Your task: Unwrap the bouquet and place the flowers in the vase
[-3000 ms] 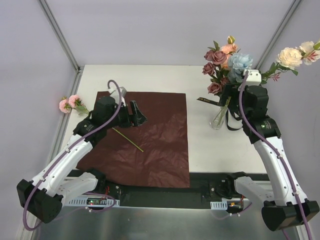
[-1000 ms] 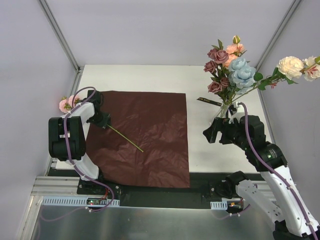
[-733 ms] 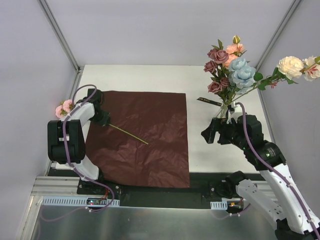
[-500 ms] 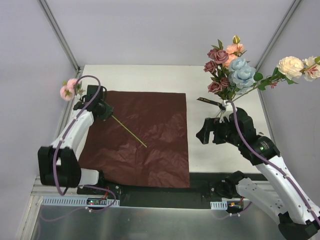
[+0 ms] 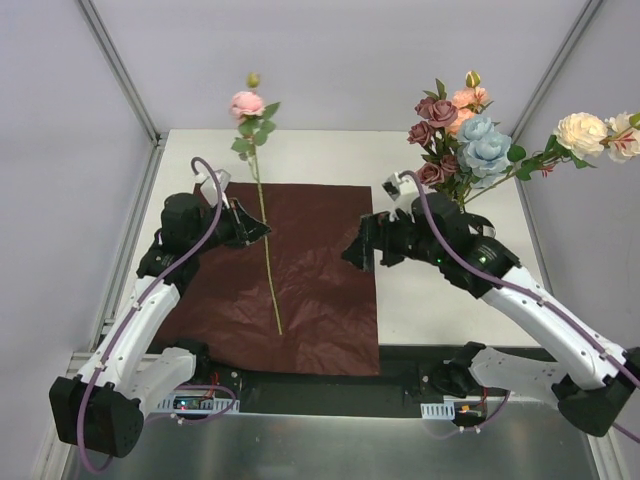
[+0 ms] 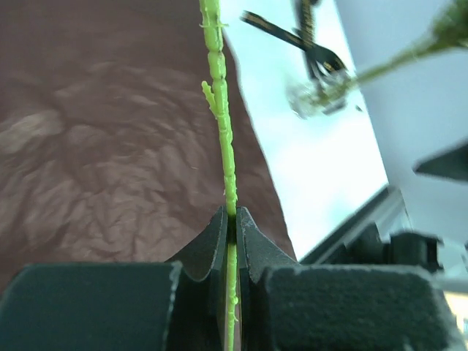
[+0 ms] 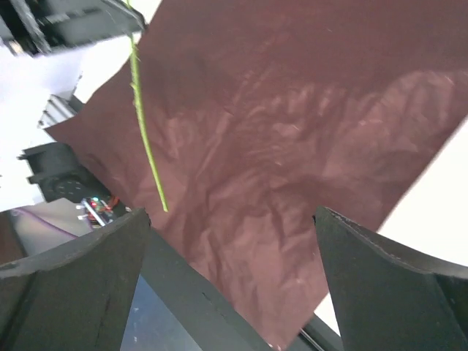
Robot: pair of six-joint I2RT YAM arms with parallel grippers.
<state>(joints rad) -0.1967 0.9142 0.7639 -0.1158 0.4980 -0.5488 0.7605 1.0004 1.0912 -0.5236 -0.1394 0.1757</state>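
My left gripper (image 5: 257, 229) (image 6: 230, 213) is shut on the thin green stem (image 6: 224, 139) of a pink rose (image 5: 246, 103), about halfway along it. The bloom points to the back and the stem's end (image 5: 279, 330) hangs over the dark red wrapping paper (image 5: 320, 290), which lies flat and open. My right gripper (image 5: 363, 250) (image 7: 230, 213) stands open and empty over the paper's right edge. Mauve, peach and blue flowers (image 5: 455, 130) and a cream rose (image 5: 582, 110) stand at the back right. The glass vase (image 6: 319, 95) shows blurred in the left wrist view; my right arm hides it from above.
A black ribbon (image 6: 289, 35) lies on the white table (image 5: 330, 155) beside the vase. Grey walls with metal posts (image 5: 120, 70) close in the table's left, back and right sides. The arms' bases and a black rail (image 5: 400, 375) run along the near edge.
My left gripper closed on the pink rose's stem at the table's left edge and carried it up over the paper. The right arm swung left from the vase to the paper's right edge.
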